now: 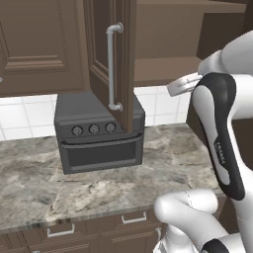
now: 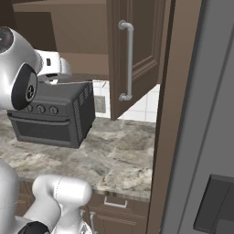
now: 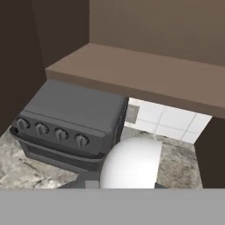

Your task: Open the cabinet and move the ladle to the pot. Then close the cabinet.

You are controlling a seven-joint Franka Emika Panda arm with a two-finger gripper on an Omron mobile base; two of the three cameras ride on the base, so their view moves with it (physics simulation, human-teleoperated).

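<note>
Standing open, cabinet [image 1: 111, 64] doors flank seemingly bare shelf [image 3: 145, 77].

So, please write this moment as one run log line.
cabinet: doors open | gripper: holding ladle, near cabinet shelf | toaster oven: on counter

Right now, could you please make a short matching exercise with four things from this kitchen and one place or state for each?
Things:
1. cabinet door
2. toaster oven
3. cabinet shelf
4. drawers

Places or states:
A. below the counter edge, with small silver pulls
B. swung open, long silver bar handle on it
C. on the marble counter, against the white tile wall
D. plain brown board inside the open cabinet, above the oven

Pairs: 1-B, 2-C, 3-D, 4-A
</note>
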